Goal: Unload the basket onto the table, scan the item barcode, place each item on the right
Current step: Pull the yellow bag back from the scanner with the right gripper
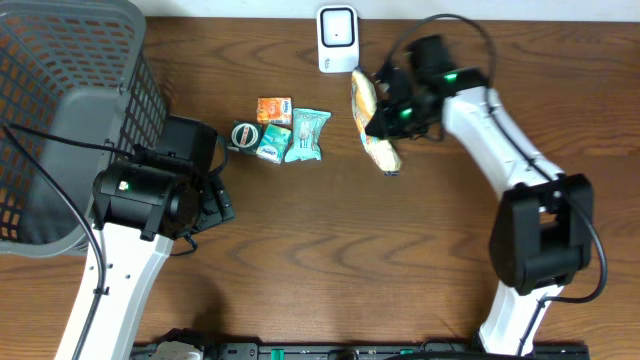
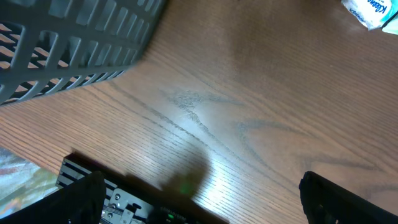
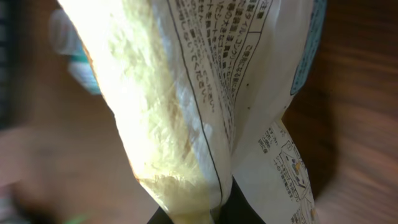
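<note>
The bread bag (image 1: 374, 125) is the item to be scanned. It sits just in front of the white scanner (image 1: 337, 38), at the far edge of the worktop (image 1: 350, 250), with its upper end close to the scanner's base. The right jaws are closed on it. In the right wrist view the crinkled plastic is pinched between the black fingers (image 3: 239, 211) at the bottom of the picture, and a printed label panel faces the camera. From above I cannot tell whether the bag rests on the wood or hangs clear of it.

To the left of the bag is a small cluster of goods:
- an orange packet (image 1: 274, 110)
- a teal packet (image 1: 307, 135) beside it
- a round tin (image 1: 245, 134)
- a small teal-and-white packet (image 1: 270, 148) touching the tin

Nothing lies between the bag and the scanner.

The left jaws stand wide apart and empty above bare wood, next to the grey slatted basket (image 1: 60, 100) that fills the far left corner.

The worktop is dark brown wood grain with a soft glare patch. A black rail (image 1: 350, 350) runs along its near edge.
</note>
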